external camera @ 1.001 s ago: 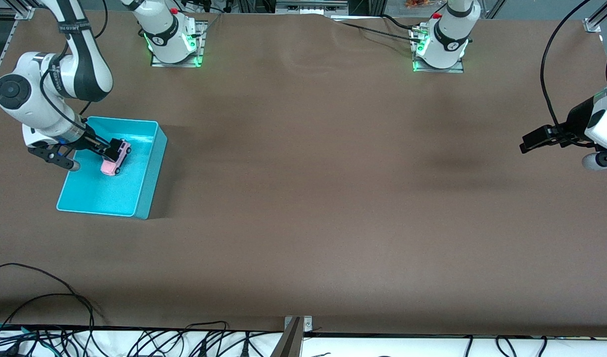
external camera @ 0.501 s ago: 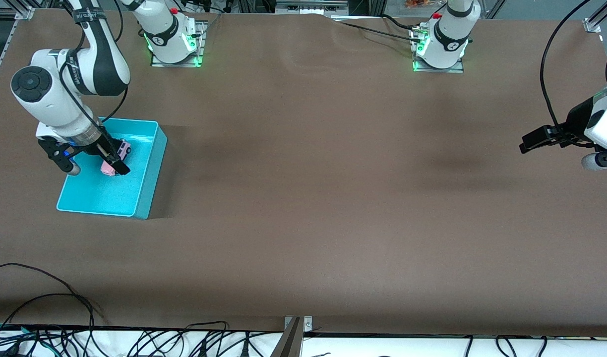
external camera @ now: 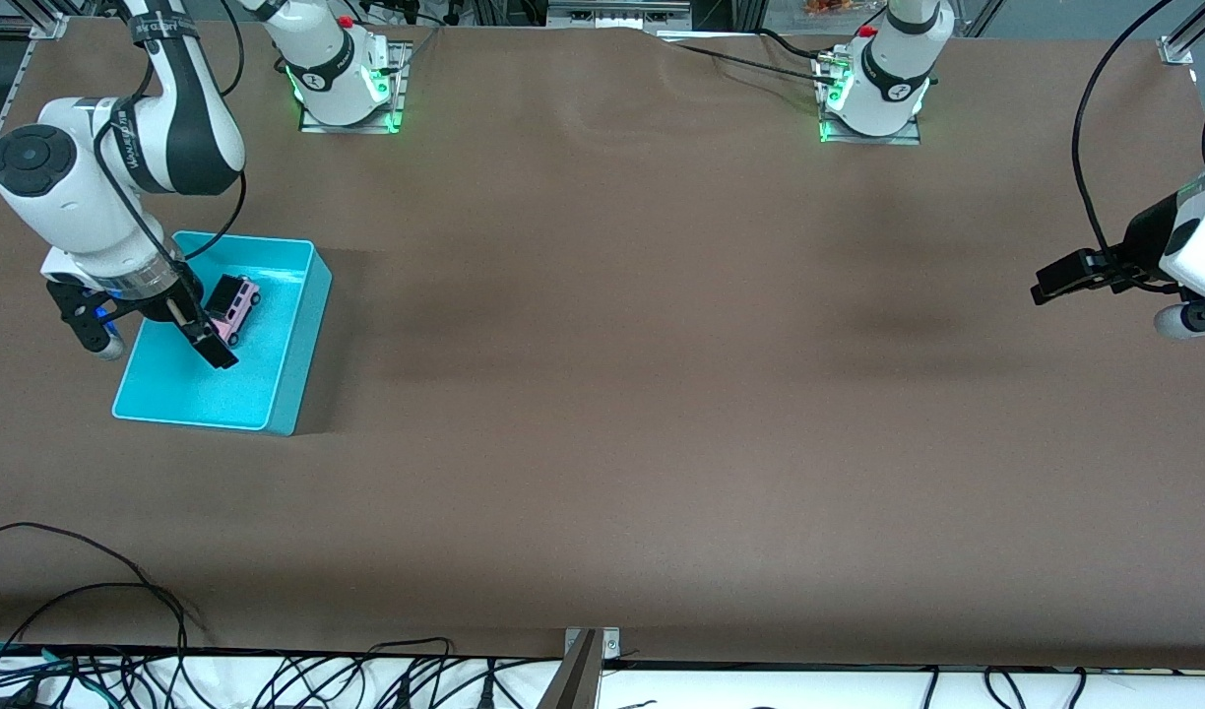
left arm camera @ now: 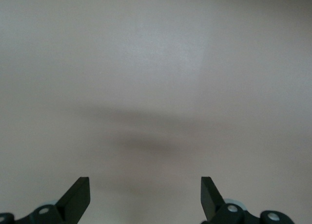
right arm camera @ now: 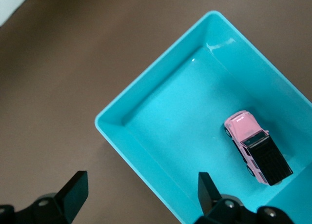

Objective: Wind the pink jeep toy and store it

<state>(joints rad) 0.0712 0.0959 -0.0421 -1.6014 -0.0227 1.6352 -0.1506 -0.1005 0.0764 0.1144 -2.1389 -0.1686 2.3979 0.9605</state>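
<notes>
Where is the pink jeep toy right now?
The pink jeep toy lies inside the cyan bin at the right arm's end of the table, resting on its wheels on the bin's floor, with the open right gripper above the bin, clear of it.

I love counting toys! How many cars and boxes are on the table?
Tiny boxy light-pink toy car with a black roof: 1
Rectangular cyan plastic bin: 1
Total: 2
</notes>
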